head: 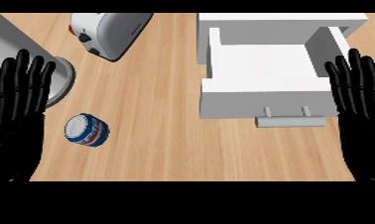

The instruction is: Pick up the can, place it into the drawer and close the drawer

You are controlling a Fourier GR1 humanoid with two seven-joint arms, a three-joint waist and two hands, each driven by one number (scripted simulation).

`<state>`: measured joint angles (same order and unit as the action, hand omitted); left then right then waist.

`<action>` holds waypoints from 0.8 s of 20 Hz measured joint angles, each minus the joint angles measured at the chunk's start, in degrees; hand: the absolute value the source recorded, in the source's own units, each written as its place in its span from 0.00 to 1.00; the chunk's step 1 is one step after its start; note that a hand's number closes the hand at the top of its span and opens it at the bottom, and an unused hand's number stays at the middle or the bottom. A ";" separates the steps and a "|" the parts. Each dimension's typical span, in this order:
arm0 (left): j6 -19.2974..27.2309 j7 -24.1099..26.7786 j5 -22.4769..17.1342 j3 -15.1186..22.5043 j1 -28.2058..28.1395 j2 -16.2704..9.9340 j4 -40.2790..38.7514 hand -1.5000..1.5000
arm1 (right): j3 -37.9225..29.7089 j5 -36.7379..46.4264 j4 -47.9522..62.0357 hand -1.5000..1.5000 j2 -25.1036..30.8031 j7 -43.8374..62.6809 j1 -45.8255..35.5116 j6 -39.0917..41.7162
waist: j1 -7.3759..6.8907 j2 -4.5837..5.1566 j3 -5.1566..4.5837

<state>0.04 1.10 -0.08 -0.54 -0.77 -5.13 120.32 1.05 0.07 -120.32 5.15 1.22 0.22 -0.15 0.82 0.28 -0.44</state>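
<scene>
Left hand (23, 89) resting at left edge, fingers straight, holding nothing. Right hand (355, 86) likewise beside open drawer (264, 96). Can (86, 130) lying untouched on counter (161, 139).

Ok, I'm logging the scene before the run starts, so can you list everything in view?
can: one, blue and white with a silver top, lower left of the counter, near the left hand
drawer: one, white, pulled open, upper right, grey handle facing the robot
toaster: one, silver-white, upper left
round grey object: one, partly hidden at the left edge
counter: one, light wood
left hand: one, black, open, left edge
right hand: one, black, open, right edge
</scene>
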 measured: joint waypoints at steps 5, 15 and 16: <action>-12.50 1.58 -11.67 1.80 -0.02 -4.32 0.64 0.00 | -0.31 1.16 0.15 0.00 -0.14 -1.60 0.20 -0.52 | -0.40 -0.29 0.23; -34.23 -5.07 -30.18 -3.90 -8.42 -21.82 -3.96 0.00 | -3.62 -0.51 0.94 0.00 0.66 7.73 6.46 -1.27 | -0.87 -0.30 0.39; -36.22 -5.10 -32.36 -5.79 -9.44 -23.50 -4.30 0.00 | -4.17 -1.00 0.93 0.00 0.91 8.16 6.64 -1.04 | -0.96 -0.32 0.40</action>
<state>-36.18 -4.00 -32.43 -6.34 -10.22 -28.63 116.03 -3.11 -0.93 -119.39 6.06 9.38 6.86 -1.19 -0.14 -0.04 -0.04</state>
